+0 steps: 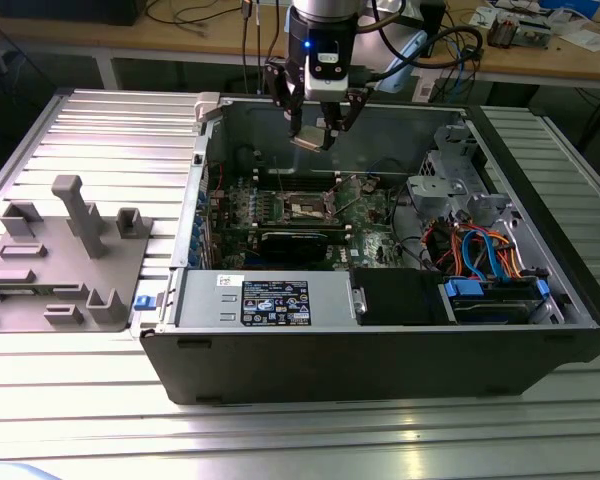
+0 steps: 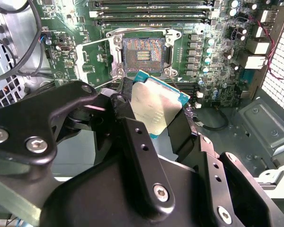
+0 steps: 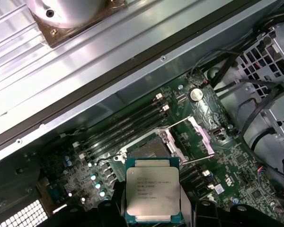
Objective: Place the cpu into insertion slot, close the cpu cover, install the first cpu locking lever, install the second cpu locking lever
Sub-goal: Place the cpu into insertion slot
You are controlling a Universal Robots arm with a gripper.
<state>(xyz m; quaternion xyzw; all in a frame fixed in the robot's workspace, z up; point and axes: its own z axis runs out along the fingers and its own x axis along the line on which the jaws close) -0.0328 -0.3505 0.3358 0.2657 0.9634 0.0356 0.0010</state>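
My gripper (image 1: 315, 130) hangs above the open computer case (image 1: 380, 370), shut on the cpu (image 1: 308, 140) by its edges. The cpu (image 2: 154, 106) is a small square chip with a silvery top, tilted between my black fingers (image 2: 124, 106). In the first wrist view the cpu (image 3: 153, 191) sits just short of the insertion slot (image 3: 149, 149). The insertion slot (image 2: 143, 54) lies bare on the green board (image 1: 365, 215), its dark centre showing. The cpu cover (image 2: 92, 59) stands flipped open beside the slot, and it is also seen as the cpu cover (image 3: 199, 137). Thin wire levers stand raised at the socket.
A grey power supply box (image 1: 270, 298) fills the case's front. A black card (image 1: 295, 243) lies just before the slot (image 1: 308, 207). Drive bay and coloured cables (image 1: 480, 250) are on the exterior view's right. A grey fixture tray (image 1: 60, 250) sits outside the case. Memory slots (image 2: 151, 9) run beside the socket.
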